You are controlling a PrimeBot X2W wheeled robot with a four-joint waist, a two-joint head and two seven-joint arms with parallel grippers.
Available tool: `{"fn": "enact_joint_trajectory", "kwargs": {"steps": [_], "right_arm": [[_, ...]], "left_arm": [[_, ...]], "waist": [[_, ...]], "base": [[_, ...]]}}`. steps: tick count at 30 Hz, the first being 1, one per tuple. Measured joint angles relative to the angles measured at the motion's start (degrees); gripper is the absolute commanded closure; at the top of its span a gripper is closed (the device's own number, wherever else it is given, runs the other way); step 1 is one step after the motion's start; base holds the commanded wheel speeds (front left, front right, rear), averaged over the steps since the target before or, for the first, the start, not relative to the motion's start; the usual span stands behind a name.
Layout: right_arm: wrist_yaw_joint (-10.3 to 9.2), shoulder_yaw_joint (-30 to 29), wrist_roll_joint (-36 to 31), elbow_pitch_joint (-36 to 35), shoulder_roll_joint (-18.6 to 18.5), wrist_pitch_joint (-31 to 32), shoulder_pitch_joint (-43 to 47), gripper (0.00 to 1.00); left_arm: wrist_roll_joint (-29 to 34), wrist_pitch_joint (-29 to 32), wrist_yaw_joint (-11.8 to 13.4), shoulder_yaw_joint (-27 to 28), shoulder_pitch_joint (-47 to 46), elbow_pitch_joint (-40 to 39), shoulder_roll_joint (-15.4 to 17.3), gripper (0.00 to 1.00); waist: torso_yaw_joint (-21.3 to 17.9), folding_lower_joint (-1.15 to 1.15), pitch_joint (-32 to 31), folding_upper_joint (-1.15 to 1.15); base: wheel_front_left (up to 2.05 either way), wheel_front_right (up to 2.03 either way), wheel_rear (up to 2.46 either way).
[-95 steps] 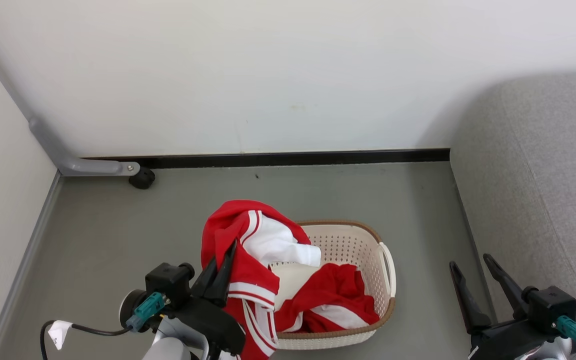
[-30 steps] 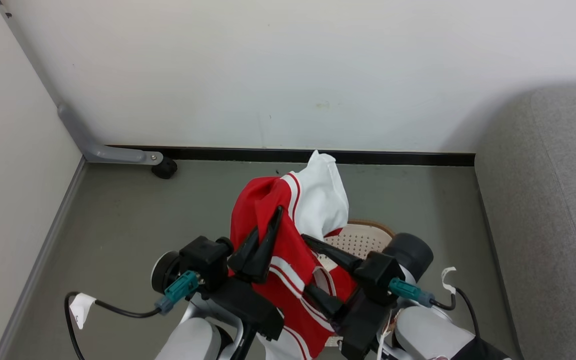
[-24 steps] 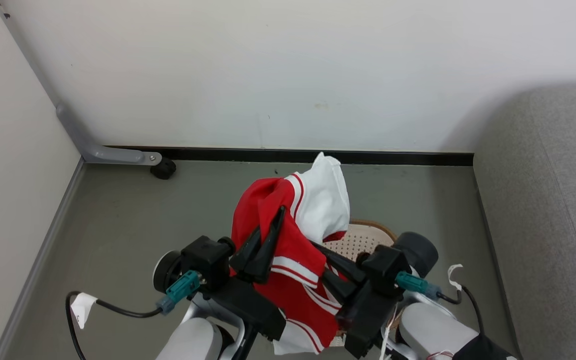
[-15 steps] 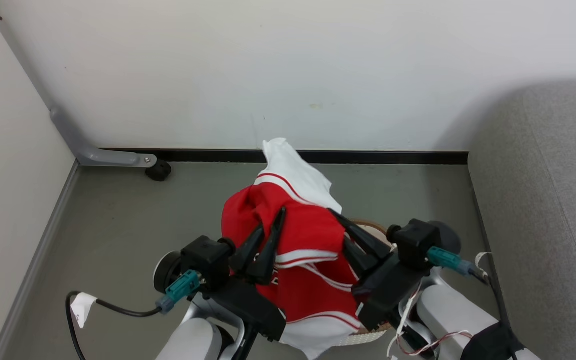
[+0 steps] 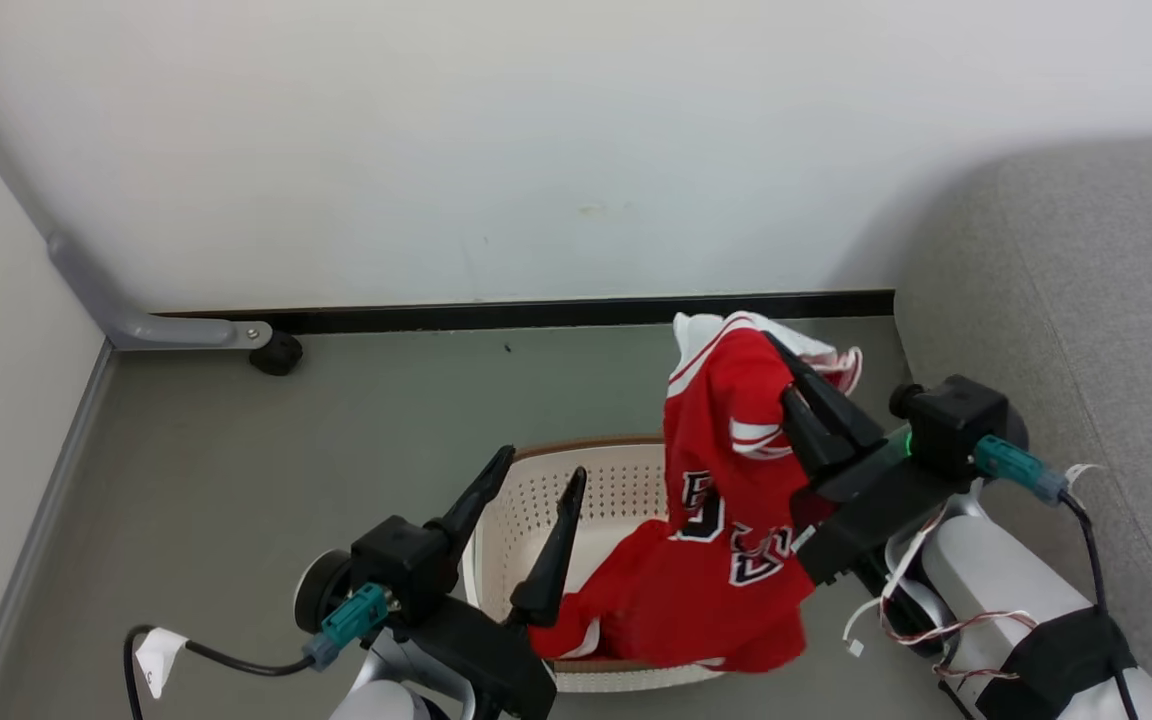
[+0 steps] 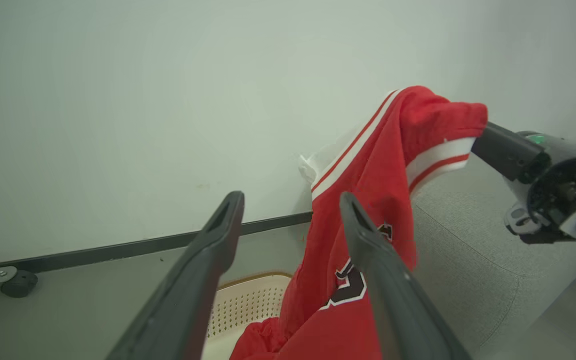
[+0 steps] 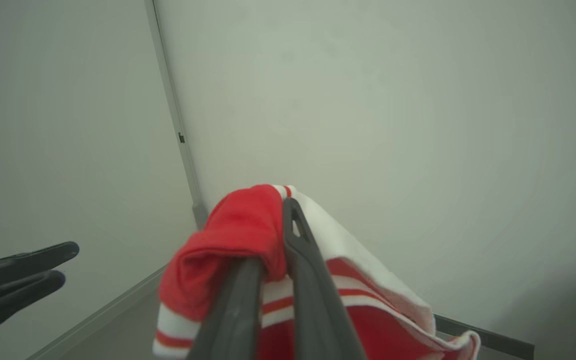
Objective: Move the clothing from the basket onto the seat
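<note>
**Jersey hangs from the right gripper, hem down in the basket**

The right gripper (image 5: 782,372) has its two dark fingers pressed together on the upper edge of a red jersey (image 5: 726,540), at the white-striped trim by the shoulder. In the right wrist view, red and white cloth bunches over and between those fingers (image 7: 295,240), so the hold looks like a pinch on a fold, not on a single layer. Holding it at the top lets the garment fall to full length, black-and-white lettering facing the head camera.

The lower part drapes over the right end of the cream laundry basket (image 5: 534,500), with red cloth lying inside on its bottom. I cannot tell whether that cloth is the jersey's own hem or a second garment.

The basket stands on the grey floor (image 5: 236,450), towards its right edge where the light grey seat (image 5: 1086,300) begins. The wall's black baseboard (image 5: 536,316) runs behind it.

The left gripper (image 5: 542,462) hovers over the basket's left rim, fingers spread wide and empty. It is probably placed there to take what remains.

As I judge it, the carry is underway but not finished. The jersey is beside the seat's front edge, not over it. The trailing hem could catch the brown rim and drag or tip the light basket.
</note>
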Motion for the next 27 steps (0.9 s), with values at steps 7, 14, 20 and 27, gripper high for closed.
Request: {"fn": "enact_joint_trajectory", "kwargs": {"steps": [7,14,20,27], "right_arm": [[0.00,-2.5,-0.7,-3.2,-1.1,0.0,0.3,1.00],[0.00,-3.5,-1.3,-5.3,-1.1,0.0,1.6,1.00],[0.00,-4.0,-1.6,-6.7,-1.6,0.0,3.5,1.00],[0.00,-5.5,-1.6,-7.9,-2.7,0.0,4.7,1.00]], "left_arm": [[0.0,-0.8,-0.1,-0.5,1.5,-0.7,0.4,0.00],[0.1,-2.0,-0.1,-0.2,1.8,-2.0,1.7,0.00],[0.1,-2.3,-0.1,-0.1,2.8,-2.5,2.1,0.00],[0.3,-2.7,-0.1,-0.5,3.9,-3.1,2.1,0.00]], "waist": [[-2.9,0.00,0.5,0.00],[-6.5,0.00,1.1,0.00],[-10.5,0.00,1.5,0.00],[-15.6,0.00,1.8,0.00]], "base": [[0.00,0.00,0.00],[0.00,0.00,0.00],[0.00,0.00,0.00],[0.00,0.00,0.00]]}}
